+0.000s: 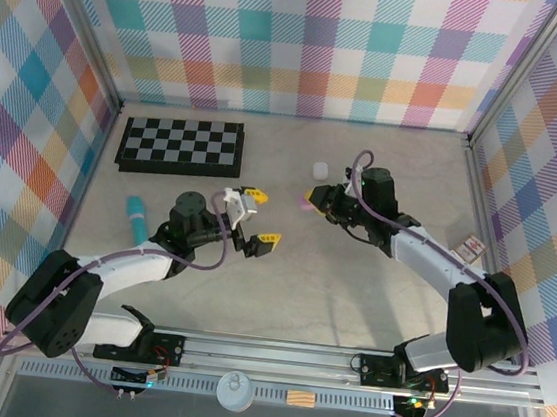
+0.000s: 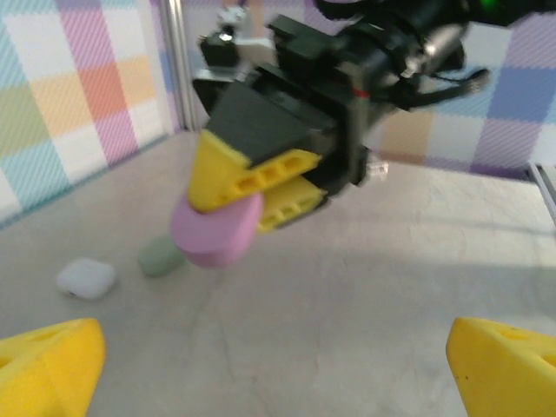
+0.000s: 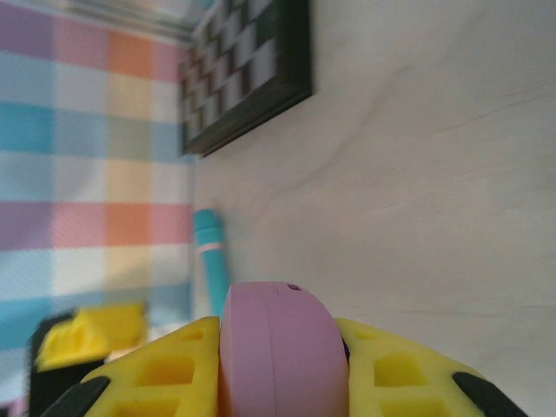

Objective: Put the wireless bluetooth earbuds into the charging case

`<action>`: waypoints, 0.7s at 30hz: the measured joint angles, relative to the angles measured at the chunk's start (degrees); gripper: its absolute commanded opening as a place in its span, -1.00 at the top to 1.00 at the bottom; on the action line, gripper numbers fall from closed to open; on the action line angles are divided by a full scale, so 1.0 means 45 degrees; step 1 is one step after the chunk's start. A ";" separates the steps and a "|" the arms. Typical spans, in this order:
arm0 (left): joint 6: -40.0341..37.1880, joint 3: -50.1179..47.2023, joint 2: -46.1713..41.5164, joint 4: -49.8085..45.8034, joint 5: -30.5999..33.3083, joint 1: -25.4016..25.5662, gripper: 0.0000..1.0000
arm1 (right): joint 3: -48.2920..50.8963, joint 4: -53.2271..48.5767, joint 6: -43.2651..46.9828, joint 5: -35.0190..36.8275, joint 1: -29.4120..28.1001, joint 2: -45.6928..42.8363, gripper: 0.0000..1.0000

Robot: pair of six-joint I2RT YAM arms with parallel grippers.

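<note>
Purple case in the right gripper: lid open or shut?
Shut. The purple case is one closed pebble pinched in the right gripper; neither wrist view shows a raised lid.

The table (image 1: 349, 297) lies bare across the near middle and far right; the chessboard (image 1: 180, 144) blocks the far left; the teal cylinder (image 1: 136, 221) lies left, beside the left arm (image 1: 141, 268); the white case (image 1: 318, 170) sits far centre, just beyond the right gripper (image 1: 309, 203) clamping the pink case (image 3: 278, 347).
</note>
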State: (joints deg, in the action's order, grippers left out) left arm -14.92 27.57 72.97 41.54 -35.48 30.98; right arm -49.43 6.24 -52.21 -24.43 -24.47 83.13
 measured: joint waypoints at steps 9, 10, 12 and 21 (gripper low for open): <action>-0.1190 0.0000 0.0437 -0.2331 0.1243 0.1248 -0.99 | 0.0083 -0.0311 0.1311 0.1064 0.0607 0.2861 0.89; -0.1214 0.0000 0.0525 -0.2361 0.1316 0.1263 -0.99 | 0.0083 -0.0306 0.1355 0.1098 0.0607 0.3094 0.89; -0.1234 0.0005 0.0704 -0.2419 0.1457 0.1268 -0.99 | 0.0083 -0.0306 0.1438 0.1229 0.0607 0.3517 0.88; -0.0981 0.0000 0.0724 -0.2443 0.2909 0.1273 -0.99 | -0.0107 -0.0651 0.2157 0.2210 0.0670 0.3803 0.01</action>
State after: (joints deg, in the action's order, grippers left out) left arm -19.33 27.57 76.23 30.55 -22.39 36.71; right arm -49.91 3.31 -42.50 -14.48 -21.45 100.25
